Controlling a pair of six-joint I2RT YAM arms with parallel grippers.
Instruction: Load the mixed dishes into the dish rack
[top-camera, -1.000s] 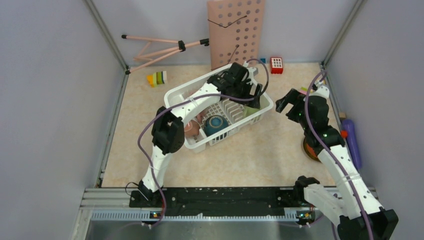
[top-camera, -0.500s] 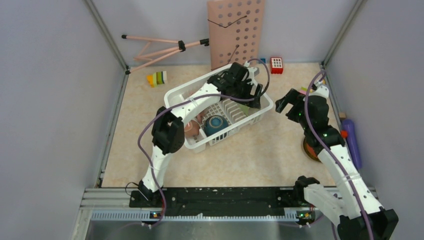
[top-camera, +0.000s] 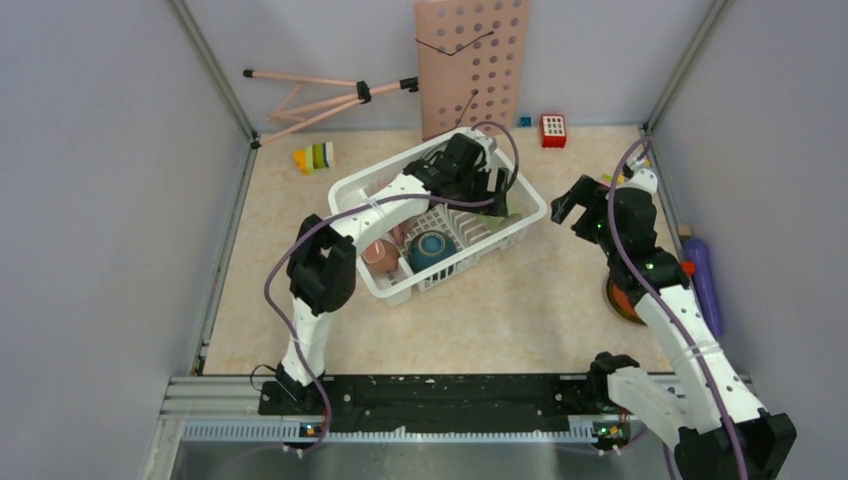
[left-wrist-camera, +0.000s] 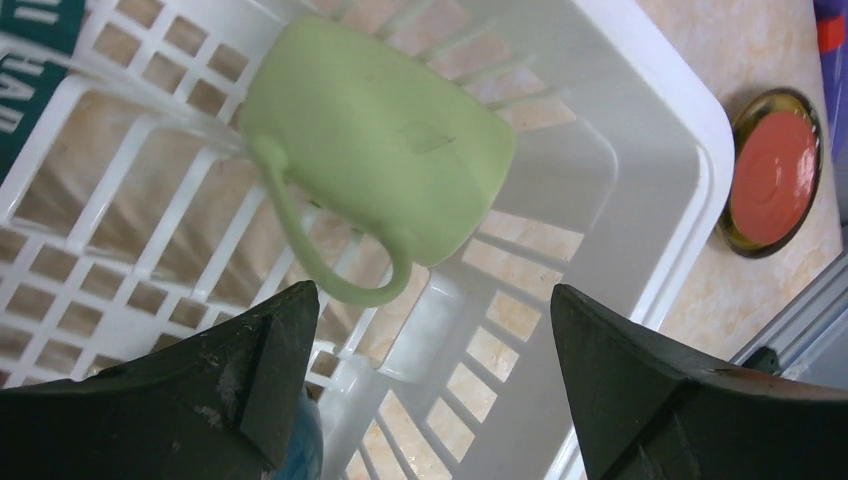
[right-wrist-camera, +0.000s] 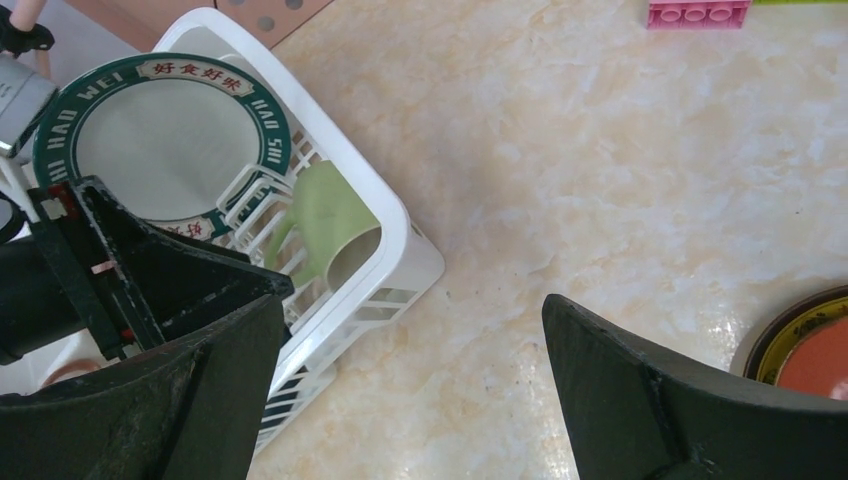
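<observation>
Left gripper (left-wrist-camera: 430, 315) gapes wide over the light green mug (left-wrist-camera: 380, 140) in the dish rack (left-wrist-camera: 690, 150); right gripper (right-wrist-camera: 410, 330), equally wide, hovers beside that rack

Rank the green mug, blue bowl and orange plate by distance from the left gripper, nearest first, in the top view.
1. green mug, right at the left gripper, at the right end of the rack.
2. blue bowl, in the rack's middle.
3. orange plate, outside the rack, far right.
</observation>
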